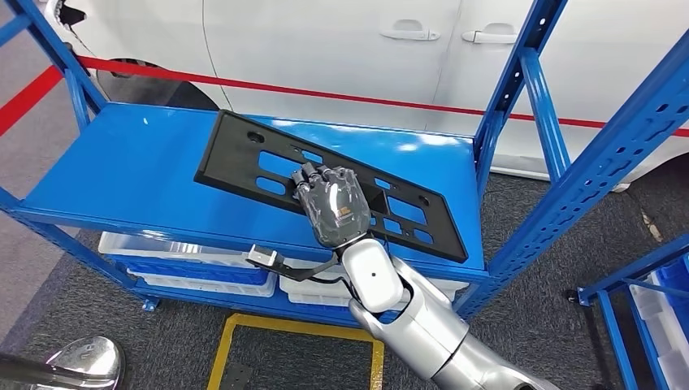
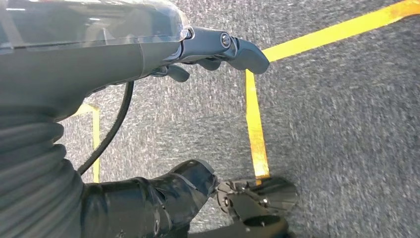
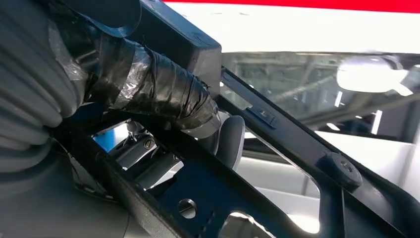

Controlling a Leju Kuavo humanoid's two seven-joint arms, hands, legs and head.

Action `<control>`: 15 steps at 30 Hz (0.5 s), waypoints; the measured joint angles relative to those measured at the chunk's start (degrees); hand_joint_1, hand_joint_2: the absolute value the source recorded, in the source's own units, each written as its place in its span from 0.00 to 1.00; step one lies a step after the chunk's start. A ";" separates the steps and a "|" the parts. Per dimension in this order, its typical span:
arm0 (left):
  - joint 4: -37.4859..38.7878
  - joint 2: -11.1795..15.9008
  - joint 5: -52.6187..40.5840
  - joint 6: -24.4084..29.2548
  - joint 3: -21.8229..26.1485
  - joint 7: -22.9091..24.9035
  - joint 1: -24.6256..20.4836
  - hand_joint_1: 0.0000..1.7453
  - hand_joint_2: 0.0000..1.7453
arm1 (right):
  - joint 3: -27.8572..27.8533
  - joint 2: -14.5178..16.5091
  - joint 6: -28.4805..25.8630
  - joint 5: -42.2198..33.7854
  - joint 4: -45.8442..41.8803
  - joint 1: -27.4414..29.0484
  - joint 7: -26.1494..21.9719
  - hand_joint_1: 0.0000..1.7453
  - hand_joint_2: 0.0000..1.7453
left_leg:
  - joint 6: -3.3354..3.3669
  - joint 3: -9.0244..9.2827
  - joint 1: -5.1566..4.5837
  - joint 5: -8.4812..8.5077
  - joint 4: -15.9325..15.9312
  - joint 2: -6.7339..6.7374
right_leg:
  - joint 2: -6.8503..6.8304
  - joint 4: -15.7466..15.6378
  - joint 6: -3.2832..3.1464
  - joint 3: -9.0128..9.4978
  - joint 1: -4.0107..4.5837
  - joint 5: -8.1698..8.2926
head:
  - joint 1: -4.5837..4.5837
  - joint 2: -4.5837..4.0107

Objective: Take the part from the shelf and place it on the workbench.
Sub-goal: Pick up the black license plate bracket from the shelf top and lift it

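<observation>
A long black part (image 1: 268, 166), flat w/ rectangular cut-outs, is seen held diagonally above the blue shelf (image 1: 122, 175), one end toward the far left, the other toward the near right edge. The right hand (image 1: 329, 201) is placed on the part approx. at its middle, fingers pointing far. In the right wrist view the part (image 3: 277, 148) is gripped by the right hand (image 3: 148, 94): a tape-wrapped thumb (image 3: 163, 91) is pressed over one face and a grey fingertip (image 3: 230, 141) is seen through a cut-out on the other side. The part is lifted off the deck.

The left hand (image 2: 208, 49) is seen in the left wrist view above grey carpet (image 2: 346, 124) w/ yellow tape lines (image 2: 255, 129); its fingers are loosely curled w/ nothing between them.

White bins (image 1: 187, 260) are kept on the shelf level below. A white car (image 1: 341, 49) is parked beyond the shelf, w/ a red tape (image 1: 325, 92) stretched in front of it. A second blue rack (image 1: 642, 309) stands at near right.
</observation>
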 joint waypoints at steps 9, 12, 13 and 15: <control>0.00 0.19 0.11 0.03 -0.02 0.11 0.09 0.00 1.00 | 0.02 -0.15 -0.09 -0.04 0.04 -0.20 -0.04 1.00 1.00 | 0.78 -4.38 0.50 3.16 0.93 0.31 | 0.10 8.87 1.53 0.49 -0.86 -7.29 | 0.06 0.00; 0.00 0.20 0.16 0.06 -0.02 0.09 0.03 0.00 1.00 | 0.04 -0.11 -0.27 -0.03 0.02 -0.20 0.01 1.00 1.00 | -0.12 -5.40 0.40 3.54 1.80 0.26 | 0.25 1.18 0.91 5.02 -0.56 -5.71 | 0.04 0.00; 0.00 0.20 0.21 0.08 -0.02 0.09 0.04 0.00 1.00 | 0.04 -0.09 -0.34 -0.02 0.02 -0.18 0.06 1.00 1.00 | -0.55 -5.58 0.36 3.81 1.83 0.24 | 0.33 1.06 0.58 4.89 -0.36 -5.60 | 0.03 0.00; 0.00 0.21 0.29 0.14 -0.02 0.10 0.08 0.00 1.00 | 0.04 -0.08 -0.47 -0.02 0.02 -0.18 0.15 1.00 1.00 | -1.31 -5.87 0.48 4.10 1.90 0.22 | 0.33 0.71 -0.24 4.44 -0.40 -5.03 | 0.02 0.00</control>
